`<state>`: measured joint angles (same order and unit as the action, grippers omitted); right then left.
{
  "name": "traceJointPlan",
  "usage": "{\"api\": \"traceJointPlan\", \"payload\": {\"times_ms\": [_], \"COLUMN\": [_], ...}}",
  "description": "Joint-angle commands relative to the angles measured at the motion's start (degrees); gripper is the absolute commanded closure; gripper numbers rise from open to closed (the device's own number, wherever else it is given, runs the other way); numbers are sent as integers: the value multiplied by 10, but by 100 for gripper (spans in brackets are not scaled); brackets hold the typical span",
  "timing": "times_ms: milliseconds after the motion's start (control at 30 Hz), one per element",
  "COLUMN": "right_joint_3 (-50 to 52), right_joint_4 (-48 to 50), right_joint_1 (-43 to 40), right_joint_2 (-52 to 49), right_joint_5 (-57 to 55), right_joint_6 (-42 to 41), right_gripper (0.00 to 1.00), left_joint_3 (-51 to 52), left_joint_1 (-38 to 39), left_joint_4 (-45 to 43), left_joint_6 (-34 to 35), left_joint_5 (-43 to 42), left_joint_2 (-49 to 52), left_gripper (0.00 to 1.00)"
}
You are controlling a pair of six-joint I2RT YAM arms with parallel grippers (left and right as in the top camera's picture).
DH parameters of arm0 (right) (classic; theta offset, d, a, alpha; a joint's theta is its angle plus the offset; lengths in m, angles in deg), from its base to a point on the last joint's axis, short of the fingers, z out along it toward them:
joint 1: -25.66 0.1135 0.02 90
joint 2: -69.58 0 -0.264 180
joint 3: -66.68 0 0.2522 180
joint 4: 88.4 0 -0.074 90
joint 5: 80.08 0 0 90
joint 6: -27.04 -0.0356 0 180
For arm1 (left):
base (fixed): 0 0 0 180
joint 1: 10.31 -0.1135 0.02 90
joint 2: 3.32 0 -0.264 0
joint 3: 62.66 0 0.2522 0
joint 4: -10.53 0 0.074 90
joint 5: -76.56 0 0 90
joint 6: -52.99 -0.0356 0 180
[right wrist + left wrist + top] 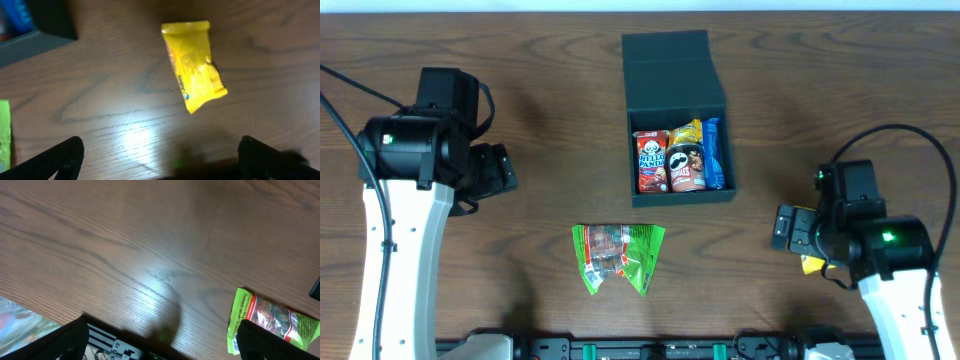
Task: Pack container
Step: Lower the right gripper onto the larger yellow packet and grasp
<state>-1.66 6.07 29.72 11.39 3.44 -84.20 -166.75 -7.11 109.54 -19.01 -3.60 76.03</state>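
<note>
Box partly packed, both grippers empty

The teal container [668, 70] sits at the back middle of the table [520, 260] with its lid flipped open. Inside are a red packet [651, 160], a Pringles can [687, 165], a blue packet [715, 150] and what looks like a yellowish pack [688, 130] behind the can. The left gripper [165, 342] is spread wide over bare wood, with a green packet [272, 322] by one finger. The right gripper [162, 162] is wide too, with a yellow packet [195, 64] lying loose on the table ahead of it.

Loose snacks on a wooden table [540, 80]
A crumpled green packet [618, 257] lies mid-table; a yellow packet [194, 65], apparently creased, lies well apart.
</note>
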Motion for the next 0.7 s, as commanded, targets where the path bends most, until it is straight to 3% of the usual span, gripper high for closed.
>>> {"api": "traceJointPlan", "payload": {"times_ms": [0, 300, 667], "right_joint_3": [5, 36, 202], "right_joint_4": [-19, -30, 192], "right_joint_1": [-38, -122, -123], "right_joint_2": [-10, -57, -59], "right_joint_5": [3, 50, 83], "right_joint_6": [-90, -365, -753], "right_gripper": [1, 1, 1], "left_joint_3": [2, 2, 2], "left_joint_1": [-3, -3, -3], "left_joint_4": [2, 2, 2], "left_joint_6": [2, 2, 2], "left_joint_5": [8, 8, 8], "left_joint_2": [0, 0, 0], "left_gripper": [5, 5, 5]}}
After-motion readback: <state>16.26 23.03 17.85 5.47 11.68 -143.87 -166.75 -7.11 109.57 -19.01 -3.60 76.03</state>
